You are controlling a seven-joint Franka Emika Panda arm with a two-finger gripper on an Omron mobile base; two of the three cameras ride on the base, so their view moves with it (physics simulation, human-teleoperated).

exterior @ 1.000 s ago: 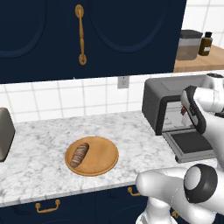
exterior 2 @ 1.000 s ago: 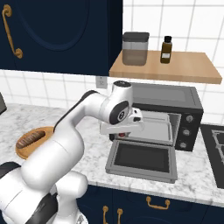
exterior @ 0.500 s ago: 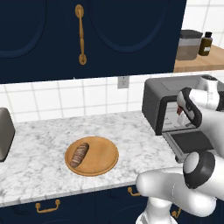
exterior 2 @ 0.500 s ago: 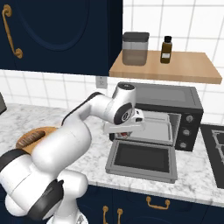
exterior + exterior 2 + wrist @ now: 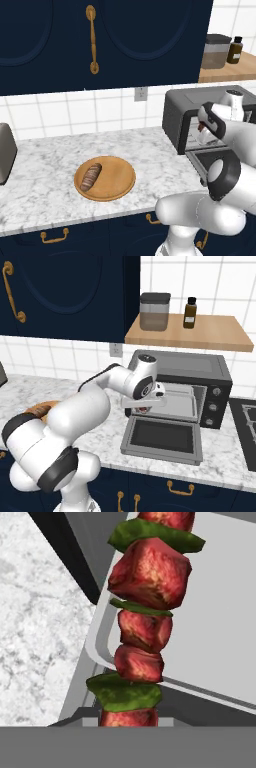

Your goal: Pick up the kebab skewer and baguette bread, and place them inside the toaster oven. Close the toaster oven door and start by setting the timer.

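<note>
Gripper (image 5: 146, 406), right of centre, grasps the red-and-green kebab skewer (image 5: 145, 619); we should lower it flat onto the dark grey toaster oven's (image 5: 218, 376) metal tray (image 5: 220, 622), then release.

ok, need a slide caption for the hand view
Kebab skewer of red meat chunks and green pepper pieces, seen close up over the corner of the toaster oven's metal tray, marble counter alongside.
</note>
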